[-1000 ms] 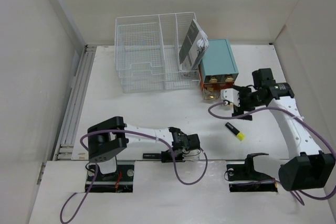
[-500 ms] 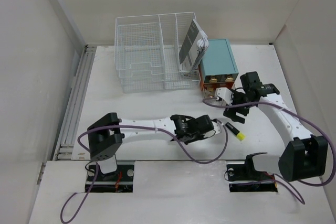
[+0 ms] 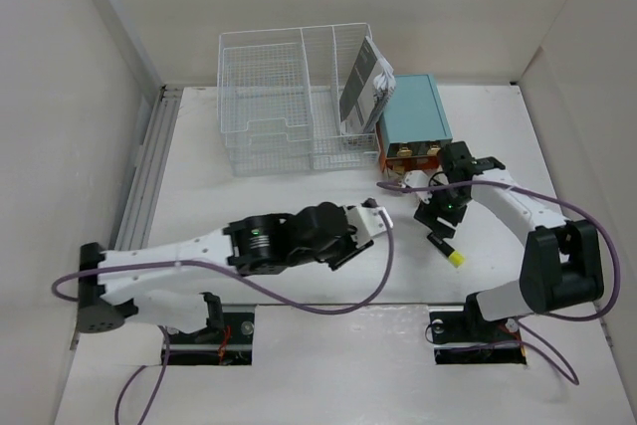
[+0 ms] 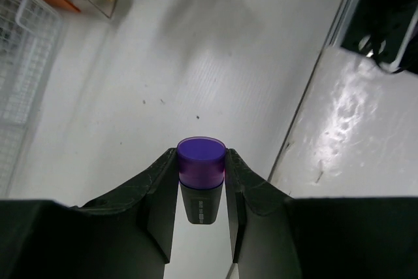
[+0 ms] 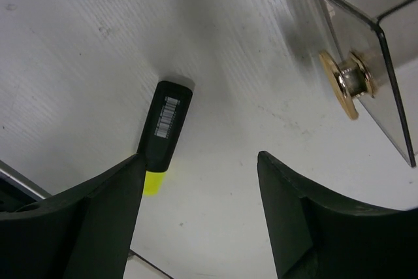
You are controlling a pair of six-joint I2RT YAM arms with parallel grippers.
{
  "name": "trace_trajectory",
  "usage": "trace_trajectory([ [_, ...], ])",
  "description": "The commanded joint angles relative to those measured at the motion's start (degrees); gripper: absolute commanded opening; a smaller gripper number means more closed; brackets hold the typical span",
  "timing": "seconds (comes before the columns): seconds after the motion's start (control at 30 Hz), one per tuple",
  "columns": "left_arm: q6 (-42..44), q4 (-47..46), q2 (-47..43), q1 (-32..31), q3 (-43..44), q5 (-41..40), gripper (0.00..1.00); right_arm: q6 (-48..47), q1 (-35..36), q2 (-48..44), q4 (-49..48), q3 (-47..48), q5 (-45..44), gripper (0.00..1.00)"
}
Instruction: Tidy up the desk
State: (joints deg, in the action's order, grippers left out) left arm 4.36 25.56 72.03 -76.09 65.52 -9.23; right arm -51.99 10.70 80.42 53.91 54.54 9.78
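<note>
**2 pens out, neither stowed**

Left gripper (image 4: 201, 156) is clamped on a purple-capped marker (image 4: 201, 184), held above the desk (image 3: 259, 201), which spreads beneath both arms. Right gripper (image 5: 199, 161) hangs with jaws apart over the yellow highlighter (image 5: 164, 132) lying near the teal drawer box (image 3: 413, 111). Both likely belong in the wire organizer (image 3: 289, 97) or box; that work remains.

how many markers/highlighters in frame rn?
2. A purple-capped marker is clamped in the left gripper. A black-and-yellow highlighter lies on the desk, by the open right gripper. The teal drawer box could hide more.
</note>
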Motion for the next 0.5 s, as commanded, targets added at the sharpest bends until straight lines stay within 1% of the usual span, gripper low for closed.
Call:
trace_trajectory([
  [0.0, -1.46, -4.99, -8.55, -0.28, -2.05, 2.29, 0.00, 4.78, 1.96, 2.01, -3.90, -0.23, -2.57, 0.74],
  [0.07, -1.99, -6.22, -12.68, -0.28, -3.11, 2.29, 0.00, 5.84, 4.15, 2.80, -4.43, -0.23, -2.57, 0.74],
  [0.23, -2.60, -6.75, -17.44, 0.25, -4.96, -0.70, 0.00, 9.79, 8.98, 3.34, -6.27, -1.98, -5.64, 0.74],
  [0.3, -2.60, -7.36, -18.32, 0.25, -6.01, -2.01, 0.00, 11.02, 10.12, 4.13, -7.41, -2.51, -6.18, 0.74],
  [0.37, -2.60, -7.37, -19.12, 0.25, -6.62, -3.33, 0.00, 12.25, 10.13, 6.23, -8.03, -3.21, -8.63, 0.73],
  [0.47, -2.08, -7.90, -20.53, 0.25, -7.15, -3.86, 0.00, 12.26, 10.13, 8.08, -8.03, -3.22, -9.25, 0.73],
])
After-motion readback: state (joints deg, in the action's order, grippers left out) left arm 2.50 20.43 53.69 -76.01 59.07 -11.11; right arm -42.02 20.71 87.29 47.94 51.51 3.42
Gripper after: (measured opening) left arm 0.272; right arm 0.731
